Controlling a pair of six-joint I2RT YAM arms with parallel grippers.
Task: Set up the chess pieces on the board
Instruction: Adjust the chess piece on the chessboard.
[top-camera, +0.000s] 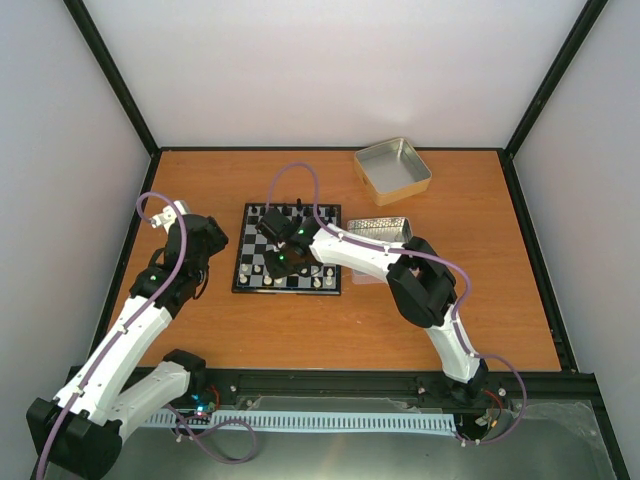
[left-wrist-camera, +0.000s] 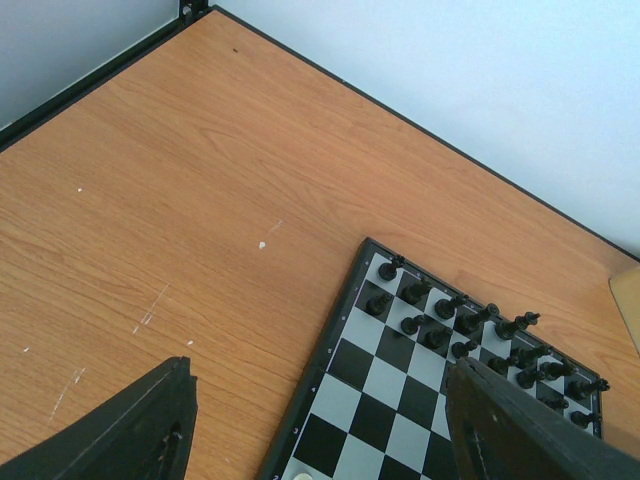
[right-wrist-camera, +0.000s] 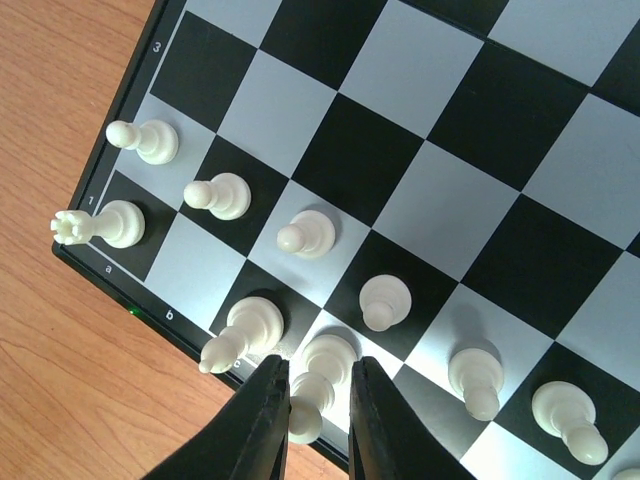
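Observation:
The board (top-camera: 248, 255) lies mid-table, with black pieces (top-camera: 290, 212) on its far rows and cream-white chess pieces (top-camera: 318, 282) on its near rows. My right gripper (right-wrist-camera: 320, 400) hangs low over the near-left part of the board (right-wrist-camera: 420, 210). Its fingers are narrowly open on either side of a tall white piece (right-wrist-camera: 328, 365), which stands on a back-row square with slim gaps beside it. A rook (right-wrist-camera: 100, 224), a bishop (right-wrist-camera: 245, 330) and several pawns (right-wrist-camera: 308, 236) stand around it. My left gripper (left-wrist-camera: 320, 430) is wide open and empty over the bare wood left of the board.
A square metal tin (top-camera: 393, 170) sits at the back right. A second shallow tin (top-camera: 378, 232) lies against the board's right side, partly under the right arm. Bare wood (left-wrist-camera: 200, 200) stretches left of the board. Black frame posts and white walls ring the table.

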